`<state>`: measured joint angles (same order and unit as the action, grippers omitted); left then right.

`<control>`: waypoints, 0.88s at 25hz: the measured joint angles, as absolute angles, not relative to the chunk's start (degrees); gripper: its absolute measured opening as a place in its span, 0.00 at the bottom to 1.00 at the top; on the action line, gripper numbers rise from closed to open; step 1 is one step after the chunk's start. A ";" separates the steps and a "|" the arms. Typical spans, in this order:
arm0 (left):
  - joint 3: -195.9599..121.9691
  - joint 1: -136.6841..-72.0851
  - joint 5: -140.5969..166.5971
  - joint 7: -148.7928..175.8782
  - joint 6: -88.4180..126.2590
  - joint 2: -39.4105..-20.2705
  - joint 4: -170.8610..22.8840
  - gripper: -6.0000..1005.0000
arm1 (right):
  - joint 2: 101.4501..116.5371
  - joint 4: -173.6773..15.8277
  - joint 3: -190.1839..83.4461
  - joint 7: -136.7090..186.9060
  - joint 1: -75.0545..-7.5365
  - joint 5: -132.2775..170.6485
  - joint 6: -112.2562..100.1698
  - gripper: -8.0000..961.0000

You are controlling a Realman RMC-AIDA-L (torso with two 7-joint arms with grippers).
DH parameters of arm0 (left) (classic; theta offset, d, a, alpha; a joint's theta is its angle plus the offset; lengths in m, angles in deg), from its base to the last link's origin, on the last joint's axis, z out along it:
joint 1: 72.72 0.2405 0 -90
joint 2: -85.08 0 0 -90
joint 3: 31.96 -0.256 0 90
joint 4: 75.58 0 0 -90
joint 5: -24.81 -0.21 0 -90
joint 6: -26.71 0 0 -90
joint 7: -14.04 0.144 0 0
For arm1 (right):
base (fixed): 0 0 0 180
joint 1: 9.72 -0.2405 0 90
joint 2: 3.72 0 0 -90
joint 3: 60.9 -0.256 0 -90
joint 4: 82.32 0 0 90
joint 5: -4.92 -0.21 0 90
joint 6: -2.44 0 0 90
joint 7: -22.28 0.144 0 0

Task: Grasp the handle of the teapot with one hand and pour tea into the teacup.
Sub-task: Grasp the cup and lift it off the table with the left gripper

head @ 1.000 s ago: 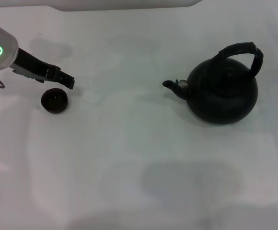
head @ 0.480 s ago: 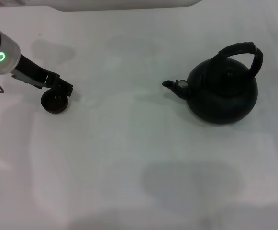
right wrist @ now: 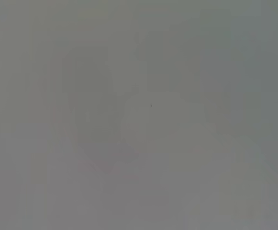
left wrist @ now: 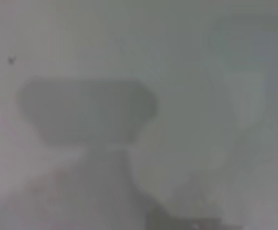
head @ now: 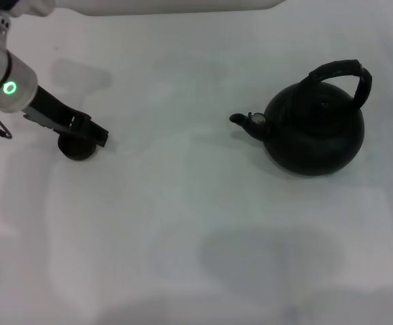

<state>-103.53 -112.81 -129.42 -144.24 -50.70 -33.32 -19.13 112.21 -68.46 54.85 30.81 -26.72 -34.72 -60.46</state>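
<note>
The teapot is a round matte-black pot standing upright at the right of the head view, its short spout pointing left. Its arched handle rises over the top with nothing holding it. The tiny black teacup sits at the far left, its top partly covered by my left gripper, which reaches in from the left and lies across the cup's rim. No tea shows. My right gripper is out of view; its wrist view shows only bare surface.
The white table stretches wide between the cup and the teapot. The left wrist view shows only pale surface with a soft shadow on it.
My left arm has dropped and shifted toward the near side, so the gripper now lies over the teacup instead of behind it. The cup is more covered. The teapot has not moved.
</note>
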 joint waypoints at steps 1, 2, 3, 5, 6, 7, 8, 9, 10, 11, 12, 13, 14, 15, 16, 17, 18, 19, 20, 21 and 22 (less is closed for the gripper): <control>-103.75 -113.03 -129.44 -144.29 -50.70 -33.31 -19.54 0.87 | 112.21 -68.48 54.82 30.81 -26.73 -34.72 -60.46 0.90; -103.84 -113.17 -129.44 -144.29 -50.71 -33.32 -19.85 0.87 | 112.21 -68.49 54.80 30.81 -26.73 -34.72 -60.46 0.90; -103.87 -113.34 -129.45 -144.30 -50.71 -33.31 -20.14 0.87 | 112.21 -68.49 54.78 30.81 -26.74 -34.72 -60.46 0.90; -103.86 -113.42 -129.44 -144.33 -50.71 -33.31 -20.26 0.87 | 112.21 -68.50 54.77 30.81 -26.76 -34.72 -60.46 0.90; -103.86 -113.44 -129.44 -144.35 -50.72 -33.29 -20.26 0.87 | 112.21 -68.51 54.75 30.81 -26.76 -34.72 -60.46 0.90; -103.86 -113.50 -129.45 -144.36 -50.76 -33.27 -20.26 0.87 | 112.21 -68.53 54.73 30.81 -26.76 -34.72 -60.46 0.90; -103.87 -113.55 -129.46 -144.37 -50.79 -33.25 -20.26 0.87 | 112.21 -68.53 54.71 30.81 -26.77 -34.72 -60.46 0.90; -103.89 -113.63 -129.48 -144.37 -50.81 -33.23 -20.27 0.87 | 112.21 -68.53 54.68 30.81 -26.77 -34.72 -60.46 0.90; -103.89 -113.69 -129.49 -144.37 -50.84 -33.22 -20.36 0.87 | 112.21 -68.53 54.66 30.81 -26.77 -34.72 -60.46 0.90; -103.89 -113.75 -129.50 -144.38 -50.86 -33.20 -20.49 0.87 | 112.21 -68.53 54.63 30.81 -26.77 -34.72 -60.47 0.90; -103.89 -113.75 -129.50 -144.38 -50.86 -33.20 -20.49 0.86 | 112.21 -68.53 54.62 30.81 -26.77 -34.72 -60.47 0.90; -103.89 -113.93 -129.52 -144.39 -51.02 -33.09 -21.03 0.86 | 112.21 -68.51 54.60 30.81 -26.77 -34.72 -60.48 0.90; -103.89 -113.99 -129.53 -144.39 -51.18 -33.06 -21.25 0.86 | 112.21 -68.50 54.60 30.81 -26.77 -34.72 -60.49 0.90; -103.89 -114.07 -129.55 -144.40 -51.29 -33.05 -21.39 0.86 | 112.21 -68.50 54.59 30.81 -26.77 -34.72 -60.49 0.90; -103.88 -114.17 -129.64 -144.40 -51.50 -33.04 -21.63 0.86 | 112.21 -68.51 54.57 30.81 -26.77 -34.72 -60.49 0.90; -103.88 -114.30 -129.87 -144.40 -51.64 -33.04 -21.85 0.86 | 112.21 -68.53 54.55 30.81 -26.77 -34.72 -60.50 0.90; -103.82 -114.43 -130.15 -144.42 -51.74 -33.05 -22.02 0.86 | 112.21 -68.58 54.53 30.81 -26.77 -34.72 -60.50 0.90; -103.69 -114.59 -130.55 -144.49 -51.84 -33.10 -22.17 0.86 | 112.21 -68.59 54.51 30.81 -26.77 -34.72 -60.50 0.89; -103.61 -114.65 -130.82 -144.64 -51.95 -33.14 -22.17 0.86 | 112.21 -68.60 54.49 30.81 -26.77 -34.72 -60.50 0.89; -103.57 -114.69 -130.93 -144.83 -52.03 -33.16 -22.17 0.86 | 112.21 -68.61 54.49 30.81 -26.77 -34.72 -60.50 0.89; -103.57 -114.70 -130.97 -145.04 -52.09 -33.15 -22.16 0.86 | 112.21 -68.61 54.50 30.81 -26.77 -34.72 -60.50 0.89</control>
